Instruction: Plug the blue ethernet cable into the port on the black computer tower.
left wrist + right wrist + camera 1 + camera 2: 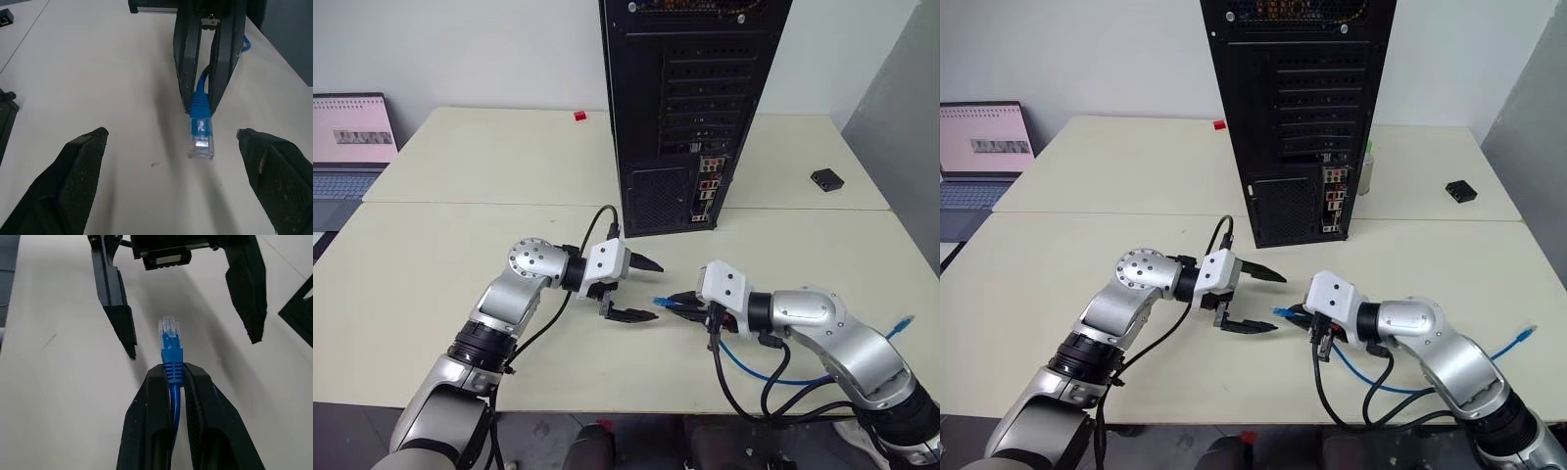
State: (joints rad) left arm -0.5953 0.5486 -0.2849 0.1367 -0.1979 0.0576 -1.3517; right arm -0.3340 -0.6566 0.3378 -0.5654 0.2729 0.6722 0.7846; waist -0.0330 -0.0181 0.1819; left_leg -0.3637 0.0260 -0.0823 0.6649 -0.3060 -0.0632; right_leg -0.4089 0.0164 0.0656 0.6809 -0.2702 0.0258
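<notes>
The black computer tower (695, 98) stands upright at the back centre of the table, rear panel facing me. A strip of coloured connectors (708, 188) runs down that panel; I cannot pick out the port among them. My right gripper (172, 368) is shut on the blue ethernet cable (754, 367) just behind its clear plug (169, 333), holding it above the table in front of the tower. The plug points toward my left gripper (651, 290), which is open, its two fingers spread either side of the plug's tip (201, 139) without touching it. The cable trails under my right arm to its other end on the right of the table.
A laptop (352, 147) sits at the far left. A small black box (826, 178) lies on the right of the table and a small red piece (579, 116) at the back. Black robot cables (1332, 392) hang under my right arm.
</notes>
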